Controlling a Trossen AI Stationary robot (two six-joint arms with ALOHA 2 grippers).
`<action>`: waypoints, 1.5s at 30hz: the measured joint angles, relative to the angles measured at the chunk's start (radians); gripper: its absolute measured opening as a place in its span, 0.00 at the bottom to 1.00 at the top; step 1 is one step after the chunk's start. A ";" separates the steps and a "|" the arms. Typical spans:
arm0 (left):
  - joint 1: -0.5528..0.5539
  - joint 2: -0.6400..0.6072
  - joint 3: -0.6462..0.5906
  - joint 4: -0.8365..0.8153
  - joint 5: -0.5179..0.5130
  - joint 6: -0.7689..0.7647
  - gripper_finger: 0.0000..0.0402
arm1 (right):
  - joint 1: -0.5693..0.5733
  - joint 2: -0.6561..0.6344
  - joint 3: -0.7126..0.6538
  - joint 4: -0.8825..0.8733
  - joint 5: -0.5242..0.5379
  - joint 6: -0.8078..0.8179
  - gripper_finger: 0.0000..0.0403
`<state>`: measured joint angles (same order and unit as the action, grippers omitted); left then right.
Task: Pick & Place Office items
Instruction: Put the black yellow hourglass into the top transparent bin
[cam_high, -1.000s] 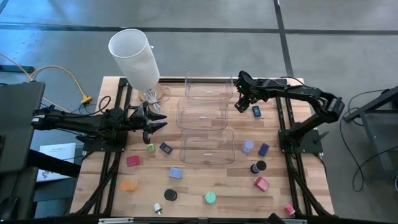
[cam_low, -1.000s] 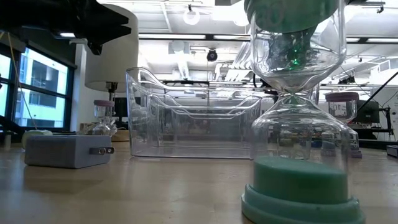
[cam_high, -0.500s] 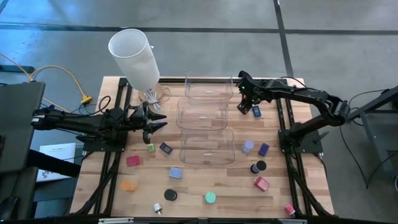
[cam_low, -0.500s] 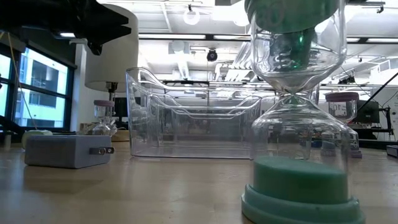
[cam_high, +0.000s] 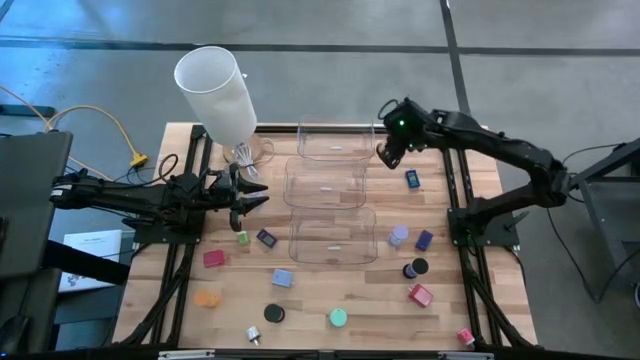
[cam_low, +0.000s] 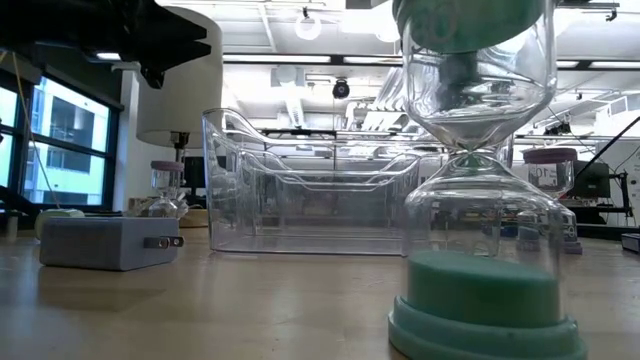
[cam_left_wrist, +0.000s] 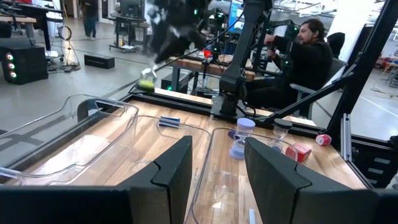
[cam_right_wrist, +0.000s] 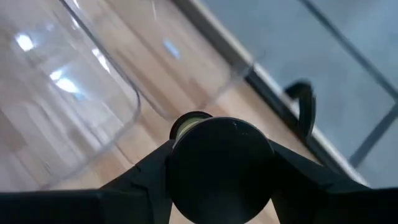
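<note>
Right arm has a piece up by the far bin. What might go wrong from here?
1. The right gripper holds the black disc at the far bin's right rim, not clearly over its inside. Releasing now may drop the disc on the rim or outside.
2. A low pass could knock that rim and shift the bin.

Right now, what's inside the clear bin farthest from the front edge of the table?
The farthest clear bin looks empty: bare wood shows through it. The right gripper holds a black round object beside its right end; its hidden underside can't be identified.
</note>
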<state>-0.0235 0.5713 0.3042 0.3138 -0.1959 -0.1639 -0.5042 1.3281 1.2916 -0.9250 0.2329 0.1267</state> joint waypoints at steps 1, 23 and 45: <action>0.000 0.000 0.000 0.000 0.000 0.000 0.36 | 0.002 0.001 0.022 0.003 -0.001 -0.001 0.49; 0.000 0.000 0.000 0.000 0.000 0.000 0.36 | -0.041 0.280 0.257 0.136 -0.084 -0.087 0.49; 0.001 0.162 0.000 0.033 0.001 0.001 0.36 | -0.176 0.581 0.341 0.100 -0.133 -0.103 0.50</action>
<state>-0.0227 0.7333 0.3038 0.3463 -0.1953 -0.1631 -0.6807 1.9095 1.6329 -0.8253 0.1001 0.0238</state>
